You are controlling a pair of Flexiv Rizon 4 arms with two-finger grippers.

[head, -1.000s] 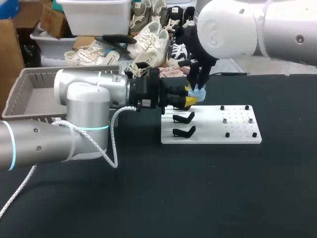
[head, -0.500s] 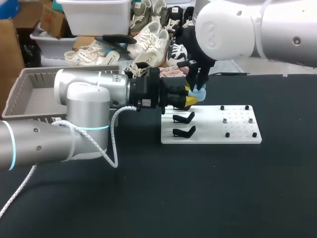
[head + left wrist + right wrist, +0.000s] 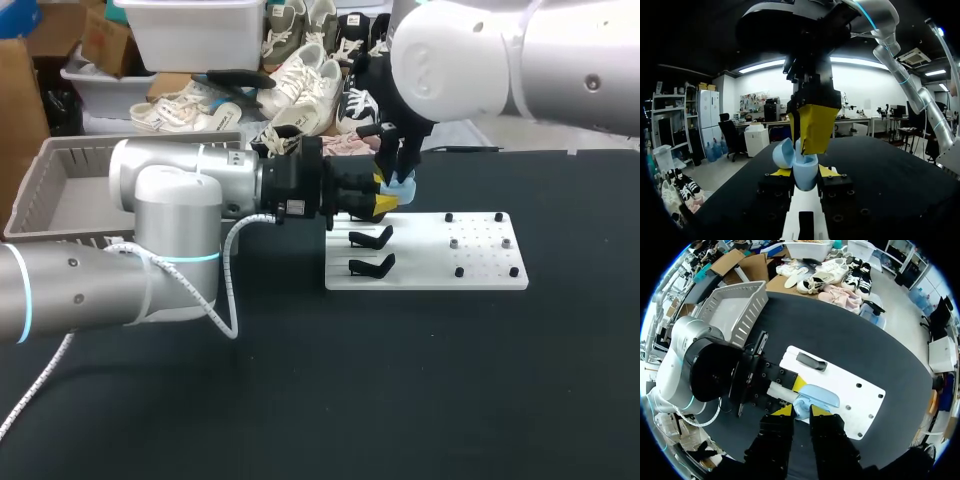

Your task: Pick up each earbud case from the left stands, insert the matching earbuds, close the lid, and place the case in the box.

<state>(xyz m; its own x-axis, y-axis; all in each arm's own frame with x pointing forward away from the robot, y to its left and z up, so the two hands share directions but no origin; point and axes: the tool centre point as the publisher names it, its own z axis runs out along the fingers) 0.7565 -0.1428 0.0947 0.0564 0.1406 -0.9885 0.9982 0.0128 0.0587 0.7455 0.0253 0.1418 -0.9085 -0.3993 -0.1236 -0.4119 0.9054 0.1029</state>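
Nearest the camera, my left arm point(image 3: 150, 250) lies across the black table point(image 3: 400, 400) from the left side. Just beyond and beside it sits a white stand board point(image 3: 480, 262), with three black stands point(image 3: 370, 237) near its left edge, one behind the other, and small black pegs point(image 3: 458, 271) on its right half. Above the far left corner of that board, the left gripper point(image 3: 385, 203) is clamped on a light blue earbud case point(image 3: 805, 172). Its yellow tips press the case body from both sides, holding it upright and off the board. The case lid point(image 3: 782, 152) stands open, tipped back to one side. The right gripper point(image 3: 807, 135) comes straight down from above. Its fingers are drawn narrow, nearly together, and their yellow ends sit at the open mouth of the case. Something is pinched between them. Farther off, at the table's far left, stands the grey box point(image 3: 38, 190), well apart from the case.
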